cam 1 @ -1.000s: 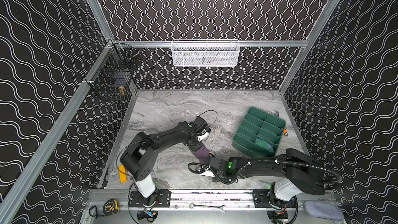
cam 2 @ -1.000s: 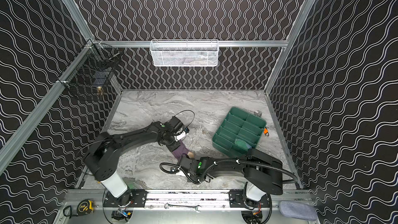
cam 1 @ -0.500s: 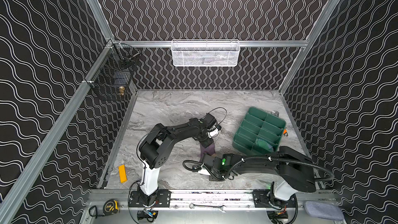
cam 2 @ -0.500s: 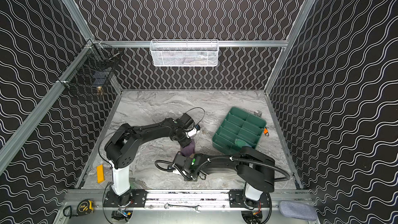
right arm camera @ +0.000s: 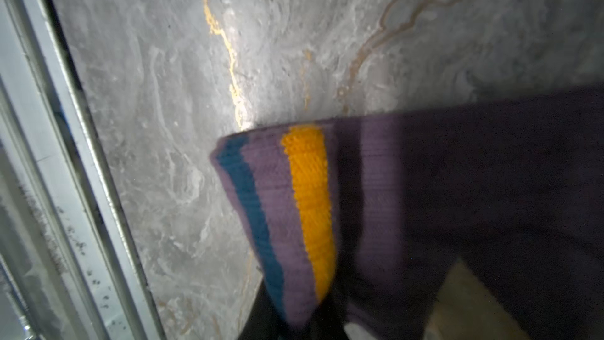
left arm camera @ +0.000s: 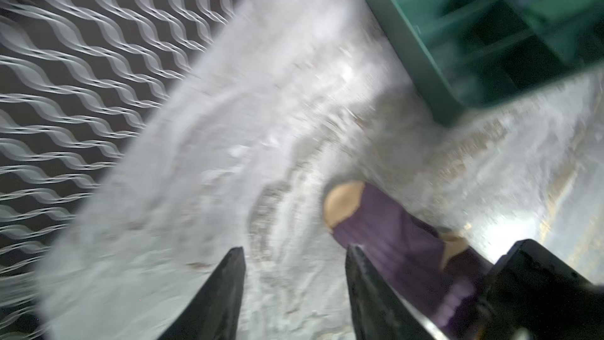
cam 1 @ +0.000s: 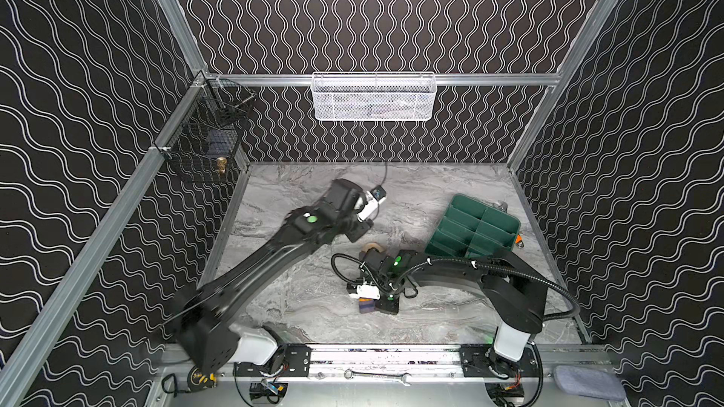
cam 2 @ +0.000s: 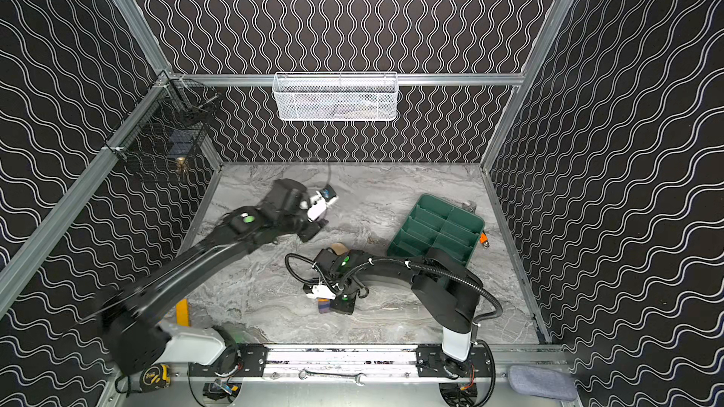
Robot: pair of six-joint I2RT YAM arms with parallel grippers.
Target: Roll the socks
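- Purple sock [left arm camera: 392, 233]: it lies stretched out on the marble tabletop [cam 1: 297, 307], about midway between the left and right edges. Its peach toe [cam 1: 374, 247] points toward the centre and its striped cuff [right arm camera: 294, 207] toward the front edge. No roll has been started.
- Right gripper [cam 1: 376, 304]: its jaws are closed tight on the cuff. The teal and orange bands bunch up out of the pinch in the right wrist view. This grip probably serves as an anchor, keeping the sock taut and straight so it cannot slide while the other end is worked.
- Left gripper [left arm camera: 294, 253]: its jaws stand partly apart and hold nothing. They sit over bare tabletop just beside the toe, not touching it. That view is blurred, so the exact gap is hard to read. The opening looks suited to taking the toe and turning it over toward the cuff.
- Green divided tray [cam 1: 440, 223]: it sits near the right edge, apart from the sock, and is likely where finished rolls go. What its compartments hold is too unclear to say.
- A second sock cannot be made out in any view.
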